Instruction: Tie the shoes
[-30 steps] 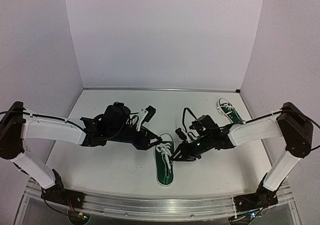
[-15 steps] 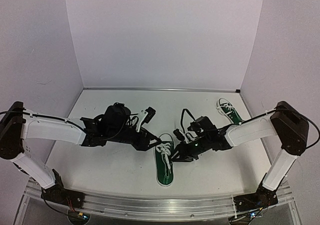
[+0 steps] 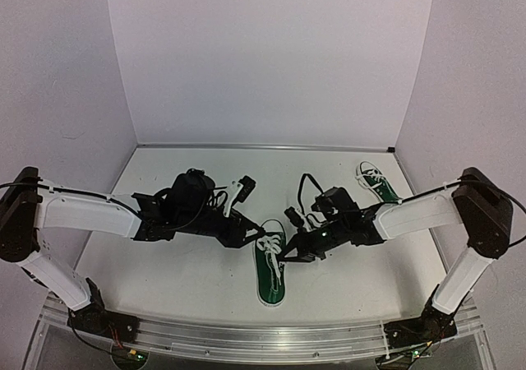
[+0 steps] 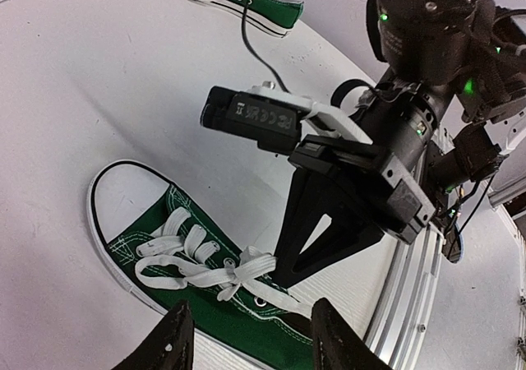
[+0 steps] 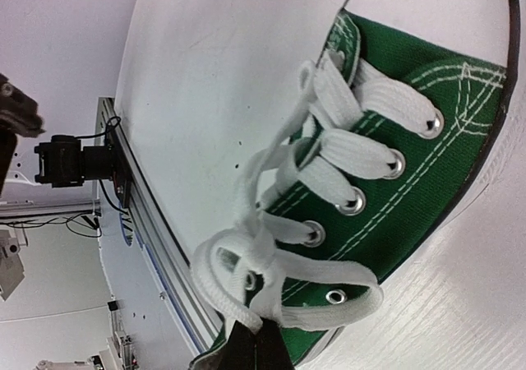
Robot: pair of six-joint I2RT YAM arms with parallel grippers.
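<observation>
Fingers (image 5: 253,350) of the right gripper (image 3: 285,258) pinched shut on the white lace (image 5: 341,152) of the near green shoe (image 3: 269,273) at centre front, left gripper (image 4: 251,341) half-spread just above that shoe, gripping nothing, second shoe (image 3: 376,182) near the far right corner

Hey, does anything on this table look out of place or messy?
One green sneaker lies alone near the back right corner, far from the other sneaker, whose white laces lie in loose, untied loops.
</observation>
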